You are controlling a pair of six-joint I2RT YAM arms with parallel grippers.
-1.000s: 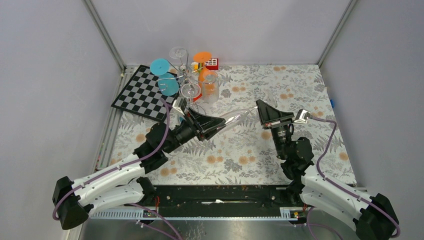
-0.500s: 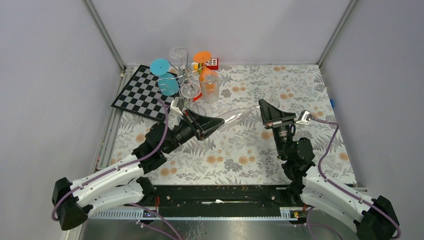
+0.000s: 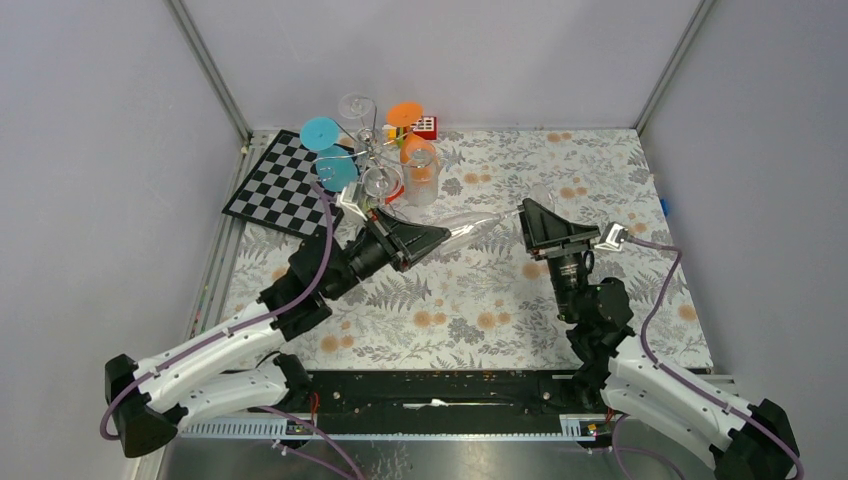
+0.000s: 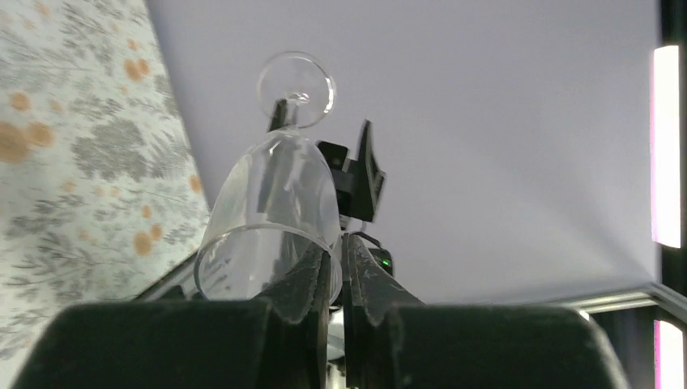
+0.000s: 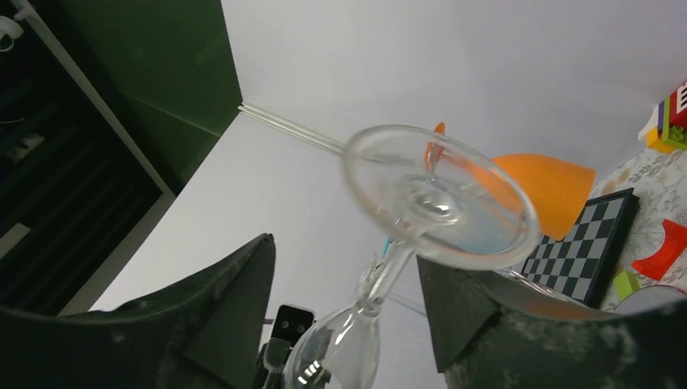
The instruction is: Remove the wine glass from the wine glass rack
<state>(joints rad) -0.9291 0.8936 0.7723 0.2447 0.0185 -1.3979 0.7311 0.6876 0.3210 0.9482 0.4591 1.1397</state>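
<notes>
Clear wine glass (image 4: 275,194), rim in left fingers (image 4: 298,296)

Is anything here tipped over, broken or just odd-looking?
The clear wine glass is off the silver wire rack and held sideways: the left gripper pinches its bowl's rim, while the right gripper, open, flanks its stem. No breakage or spill shows.

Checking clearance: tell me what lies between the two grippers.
A clear wine glass lies sideways across the gap, its bowl rim pinched by the left gripper, its stem inside the open right gripper. The top view shows it.
</notes>
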